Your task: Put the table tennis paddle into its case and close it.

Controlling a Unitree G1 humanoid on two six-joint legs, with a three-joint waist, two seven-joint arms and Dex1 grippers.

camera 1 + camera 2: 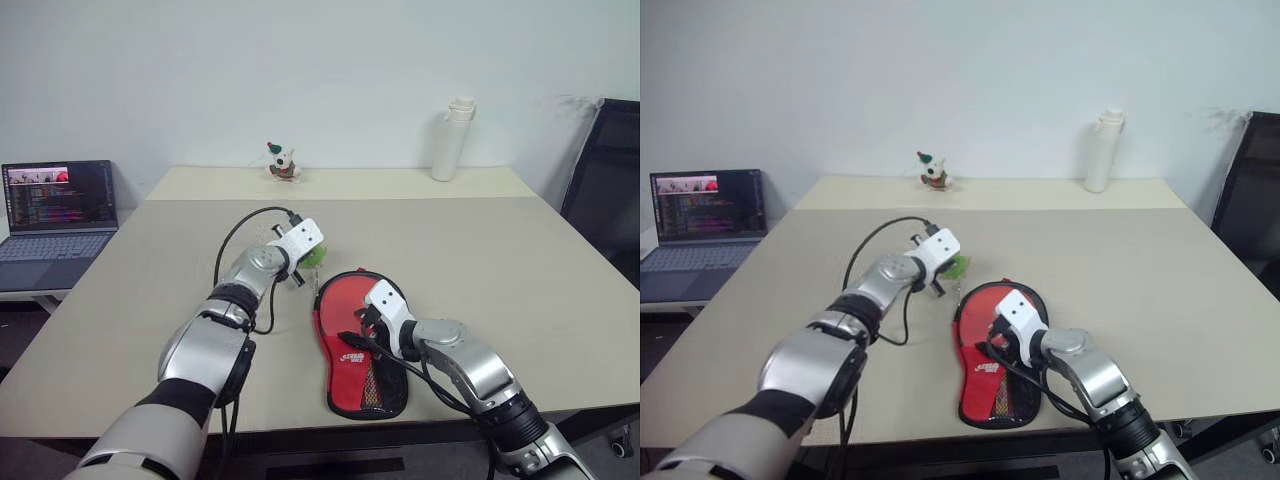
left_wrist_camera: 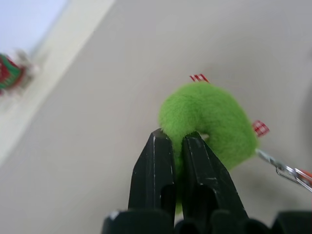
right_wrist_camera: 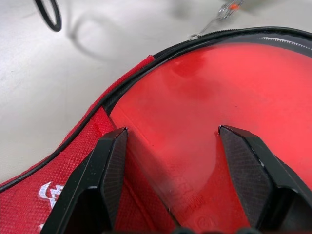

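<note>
From the head camera I see my left gripper point(image 1: 312, 255) out over the table point(image 1: 520, 280), just beyond the rounded far end of the case point(image 1: 352, 350). The left wrist camera tells me more: its two black fingers point(image 2: 155, 170) are pressed together on a fuzzy green ring point(image 2: 214, 117), which has small red tags on it and a thin metal clip trailing off one side. In the head views that ring is only a green blob at the fingertips.

My right gripper point(image 1: 992, 335) sits low over the middle of the case, pointing toward my left gripper. Its wrist camera shows the jaws spread wide, one finger point(image 3: 109, 170) over the red fabric flap with white lettering, the other over the smooth red face of the table tennis paddle point(image 3: 214, 122). The paddle lies inside the case, directly ahead of and between those fingers, and the zipper edge curves past it, unzipped there. I cannot tell whether the fingertips touch anything.
</note>
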